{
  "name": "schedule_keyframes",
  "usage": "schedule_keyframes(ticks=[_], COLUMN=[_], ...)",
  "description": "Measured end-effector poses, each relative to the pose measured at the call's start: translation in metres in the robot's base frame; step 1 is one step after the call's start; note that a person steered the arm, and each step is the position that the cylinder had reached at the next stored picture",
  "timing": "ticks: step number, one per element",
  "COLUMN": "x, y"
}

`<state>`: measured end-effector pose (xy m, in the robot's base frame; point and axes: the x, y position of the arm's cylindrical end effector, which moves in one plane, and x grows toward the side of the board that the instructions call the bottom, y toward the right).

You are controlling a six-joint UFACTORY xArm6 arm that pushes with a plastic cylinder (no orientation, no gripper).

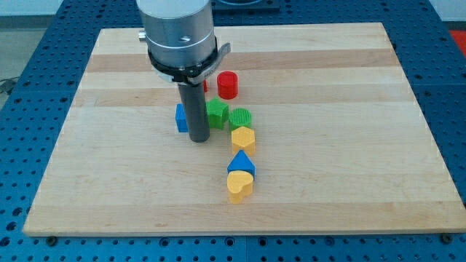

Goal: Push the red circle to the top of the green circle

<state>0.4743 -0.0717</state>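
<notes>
The red circle [228, 84] sits near the board's upper middle. The green circle [239, 117] lies below it and slightly to the right, with a gap between them. My tip [199, 137] rests on the board to the lower left of the green circle, well below and left of the red circle. A green block [216, 113] of unclear shape lies between my rod and the green circle. A small red piece [204, 86] shows just right of the rod, partly hidden.
A blue block [181, 118] sits just left of the rod. A yellow hexagon-like block [243, 138] lies under the green circle. Lower down are a blue triangle [241, 164] and a yellow heart [239, 186]. The wooden board [109, 182] ends at a blue pegboard.
</notes>
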Motion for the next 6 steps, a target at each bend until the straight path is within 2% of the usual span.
schedule_keyframes(ticks=[2, 3, 6], x=[0.010, 0.000, -0.116], y=[-0.040, -0.061, -0.073])
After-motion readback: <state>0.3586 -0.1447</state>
